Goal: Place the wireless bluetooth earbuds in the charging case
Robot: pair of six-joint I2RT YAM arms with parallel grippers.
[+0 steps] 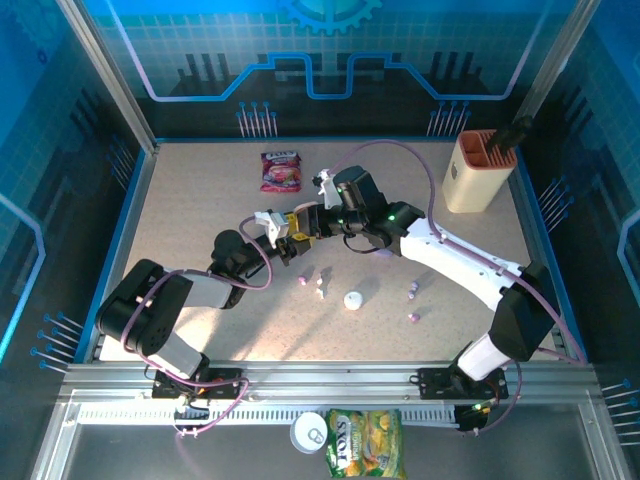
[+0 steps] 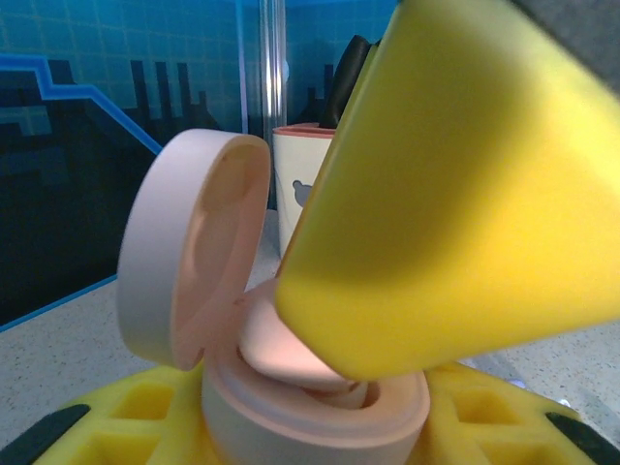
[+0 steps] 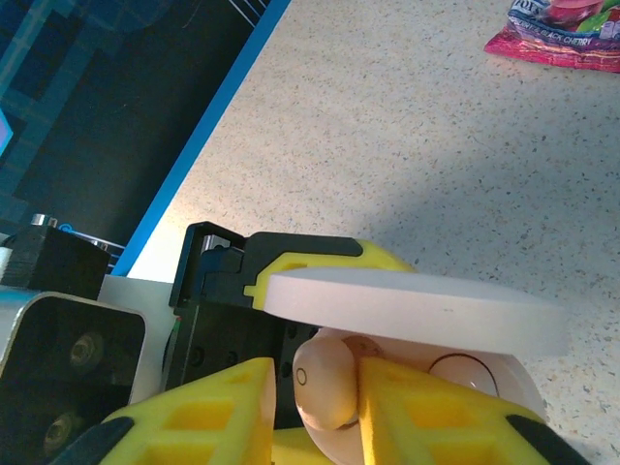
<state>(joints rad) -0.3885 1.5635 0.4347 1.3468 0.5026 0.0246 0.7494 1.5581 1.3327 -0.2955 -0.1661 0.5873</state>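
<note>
Case (image 2: 291, 426) half-hidden behind blurred finger (image 2: 455, 194)

Speckled beige table (image 1: 200, 210), blue printed walls (image 1: 200, 50), alu frame rails (image 1: 330, 378)

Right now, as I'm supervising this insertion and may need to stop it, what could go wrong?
The pink earbud between the right gripper's fingers could miss its socket and drop off the charging case. The right gripper's finger sits close by the open lid; nudging it might twist the case in the left gripper.
</note>
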